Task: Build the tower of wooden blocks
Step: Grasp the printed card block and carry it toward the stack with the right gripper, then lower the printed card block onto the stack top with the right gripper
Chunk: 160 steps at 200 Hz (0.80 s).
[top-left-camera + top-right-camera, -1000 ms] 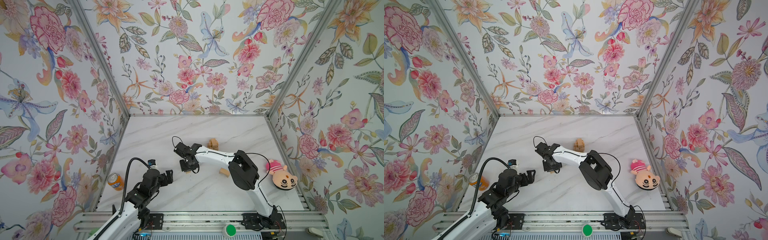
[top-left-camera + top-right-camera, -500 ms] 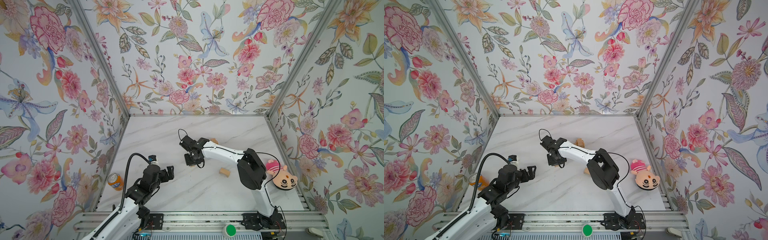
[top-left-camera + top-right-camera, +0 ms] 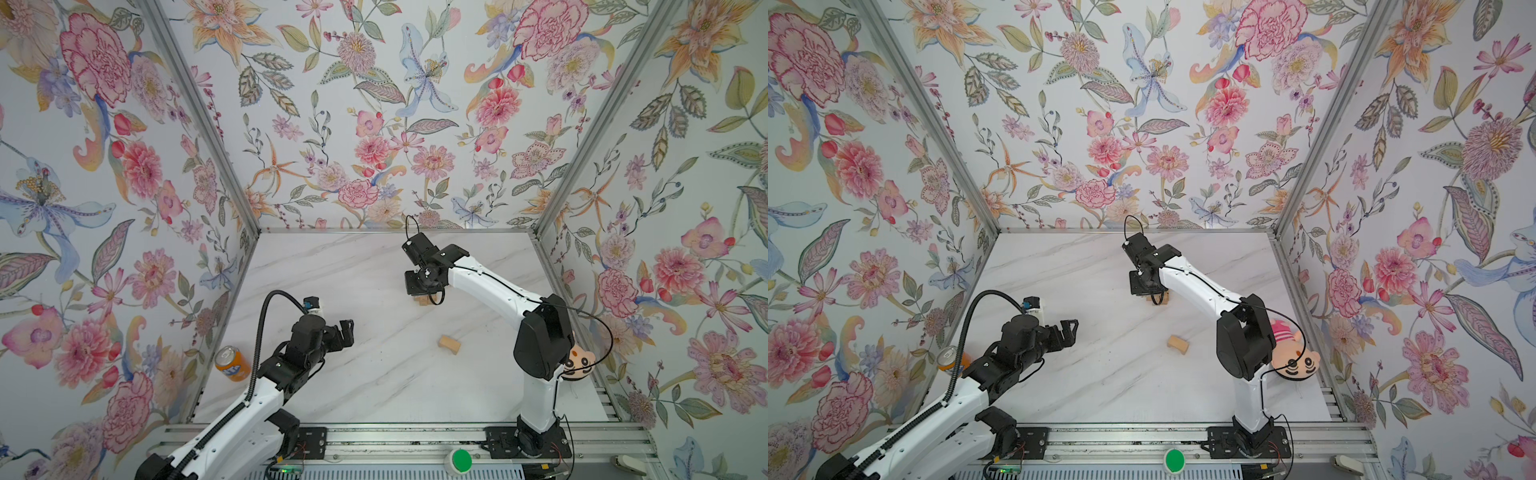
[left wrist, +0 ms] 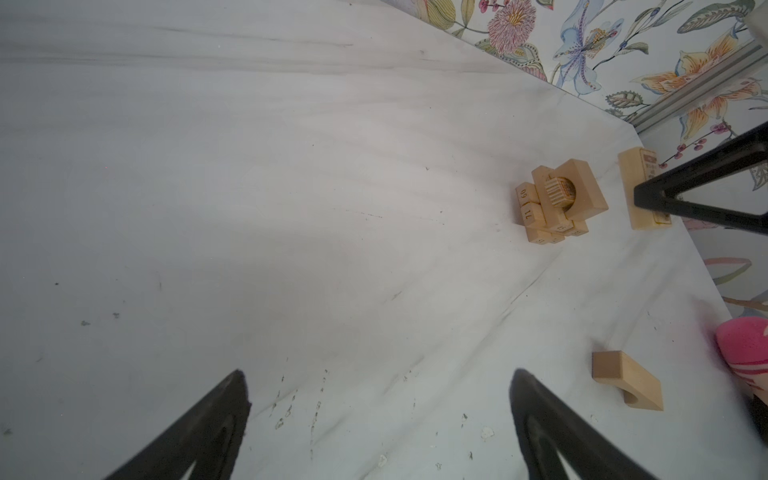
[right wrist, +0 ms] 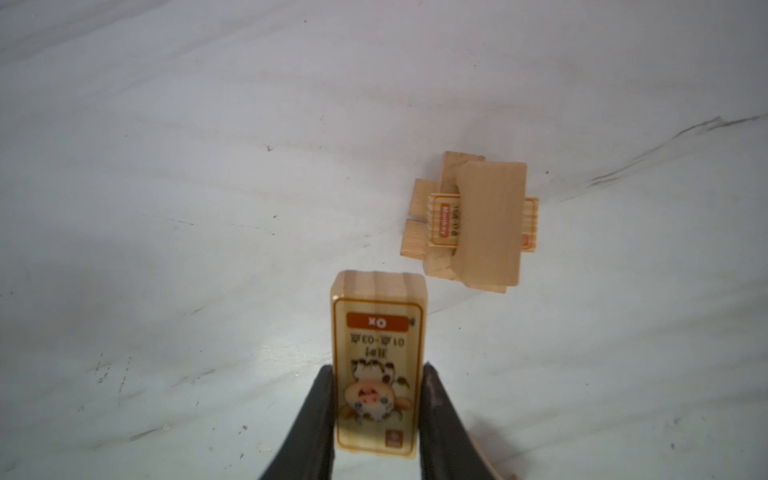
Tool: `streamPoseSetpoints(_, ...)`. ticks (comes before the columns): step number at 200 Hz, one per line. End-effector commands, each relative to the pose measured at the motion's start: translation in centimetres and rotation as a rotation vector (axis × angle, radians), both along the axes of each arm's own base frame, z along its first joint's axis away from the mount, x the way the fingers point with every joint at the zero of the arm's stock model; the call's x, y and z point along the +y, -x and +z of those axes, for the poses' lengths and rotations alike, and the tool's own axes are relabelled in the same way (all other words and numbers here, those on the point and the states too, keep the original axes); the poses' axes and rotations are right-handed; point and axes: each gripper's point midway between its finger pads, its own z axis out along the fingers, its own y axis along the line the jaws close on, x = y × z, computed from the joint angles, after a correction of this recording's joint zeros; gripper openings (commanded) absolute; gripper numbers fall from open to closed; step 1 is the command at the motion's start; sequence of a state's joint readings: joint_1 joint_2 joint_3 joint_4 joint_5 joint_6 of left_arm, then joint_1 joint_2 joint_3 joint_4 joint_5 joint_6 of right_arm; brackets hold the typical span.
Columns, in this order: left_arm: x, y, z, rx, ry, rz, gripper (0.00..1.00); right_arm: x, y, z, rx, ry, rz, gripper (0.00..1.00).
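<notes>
Gripping a printed block (image 5: 377,316), right hand (image 5: 378,370) hovers beside the tower (image 5: 478,224).

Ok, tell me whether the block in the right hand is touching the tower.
Apart. The left wrist view shows bare table between the held block and the tower.

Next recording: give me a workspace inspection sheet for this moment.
Surface: marble tabletop, faint scuff marks.
Job's things: small tower standing; Ox block held near it; arch block lying loose.
Clutter: orange can at left edge; plush doll behind the right arm.
Grippers: left gripper open, empty; right gripper shut on Ox block.
Cables: black hose looped over left arm; thin lead along right arm.
Surroundings: floral walls; green button on front rail.
</notes>
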State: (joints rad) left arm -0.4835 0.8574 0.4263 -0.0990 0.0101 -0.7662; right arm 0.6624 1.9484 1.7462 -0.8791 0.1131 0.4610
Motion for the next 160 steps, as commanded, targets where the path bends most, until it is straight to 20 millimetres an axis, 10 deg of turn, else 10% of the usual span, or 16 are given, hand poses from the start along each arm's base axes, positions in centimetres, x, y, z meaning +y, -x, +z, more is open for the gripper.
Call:
streamPoseSetpoints(1,-1.7,-1.3,1.8,-0.041,0.043,-0.06,0.99,-2.4,-0.6,0.2,0.01,0.031,-0.003,0.23)
streamPoseSetpoints(160,-4.2,-4.2,1.9,-0.018,0.013,-0.099,0.99,-3.9,-4.3,-2.4,0.079,0.017,0.033,0.24)
